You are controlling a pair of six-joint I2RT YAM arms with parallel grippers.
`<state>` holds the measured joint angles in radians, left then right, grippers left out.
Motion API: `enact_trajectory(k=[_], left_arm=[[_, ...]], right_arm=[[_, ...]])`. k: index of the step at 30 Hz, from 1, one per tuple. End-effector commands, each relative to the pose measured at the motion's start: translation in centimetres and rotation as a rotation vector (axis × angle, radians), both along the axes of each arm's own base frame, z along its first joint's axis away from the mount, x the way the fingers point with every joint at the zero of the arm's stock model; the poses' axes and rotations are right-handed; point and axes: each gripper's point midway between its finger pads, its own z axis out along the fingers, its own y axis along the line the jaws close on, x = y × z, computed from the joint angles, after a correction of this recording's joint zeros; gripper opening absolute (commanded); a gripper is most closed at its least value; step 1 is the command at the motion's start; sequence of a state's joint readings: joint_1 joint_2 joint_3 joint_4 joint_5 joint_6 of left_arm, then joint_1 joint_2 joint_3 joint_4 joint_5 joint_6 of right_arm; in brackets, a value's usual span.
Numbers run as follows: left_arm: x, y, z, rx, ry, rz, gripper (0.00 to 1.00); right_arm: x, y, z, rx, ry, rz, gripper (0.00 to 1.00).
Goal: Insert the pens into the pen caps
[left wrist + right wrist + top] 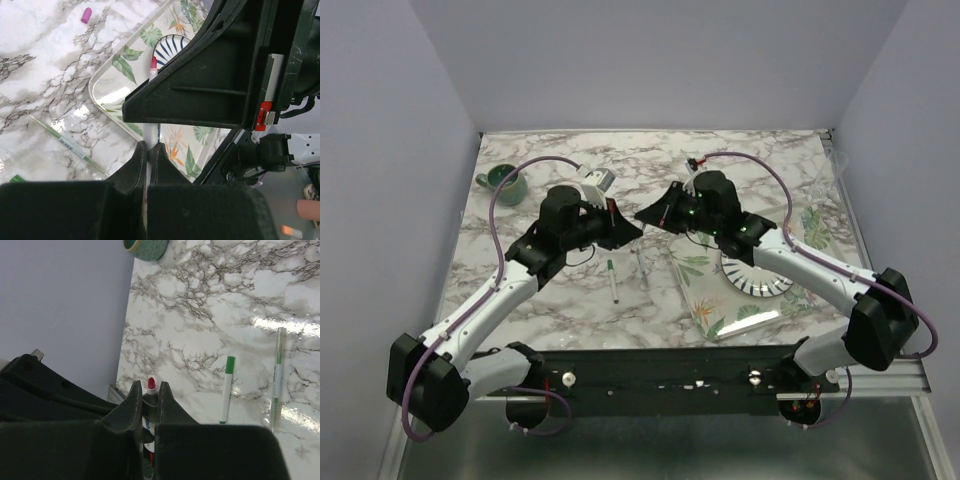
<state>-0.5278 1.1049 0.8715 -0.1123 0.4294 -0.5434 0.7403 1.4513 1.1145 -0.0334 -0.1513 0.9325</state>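
Over table [770, 160] centre, right gripper [149, 388] clamps red-tipped pen [151, 384], long axis along its fingers, tip projecting past them; left gripper [150, 147] alongside, jaws drawn to a slit, contents indiscernible; pink cap [86, 15] loose on marble, well apart.

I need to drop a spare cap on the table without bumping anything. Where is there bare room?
Free: the far marble strip between the green mug and the plastic bag; and the near-left patch between the left arm and the green-capped pen. Crowded: the centre, where the left fingers and right fingers converge, and the right, with tray and plate.
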Motion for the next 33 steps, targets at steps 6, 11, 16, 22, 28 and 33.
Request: enact_trajectory(k=[6, 11, 16, 22, 28, 33], left_arm=[[-2.2, -1.4, 1.1, -0.045, -0.019, -0.155, 0.36], [-2.1, -1.4, 0.3, -0.029, -0.011, -0.159, 0.38], [-1.7, -1.4, 0.2, -0.023, -0.014, -0.148, 0.37], [-1.4, -1.4, 1.0, -0.025, -0.034, -0.143, 0.37], [-1.6, -1.3, 1.2, -0.027, -0.040, -0.150, 0.18], [-1.8, -0.9, 1.8, -0.031, -0.050, -0.134, 0.00]], right_arm=[[-1.6, 0.6, 4.6, 0.107, -0.136, 0.100, 0.01], [-2.0, 0.8, 5.0, 0.117, -0.147, 0.123, 0.01], [-2.5, 1.5, 4.1, 0.099, -0.142, 0.165, 0.01], [-2.9, 1.9, 3.2, 0.069, -0.144, 0.180, 0.01], [-3.0, 1.7, 3.3, 0.062, -0.150, 0.180, 0.01], [-2.8, 1.5, 2.8, 0.023, -0.157, 0.176, 0.13]])
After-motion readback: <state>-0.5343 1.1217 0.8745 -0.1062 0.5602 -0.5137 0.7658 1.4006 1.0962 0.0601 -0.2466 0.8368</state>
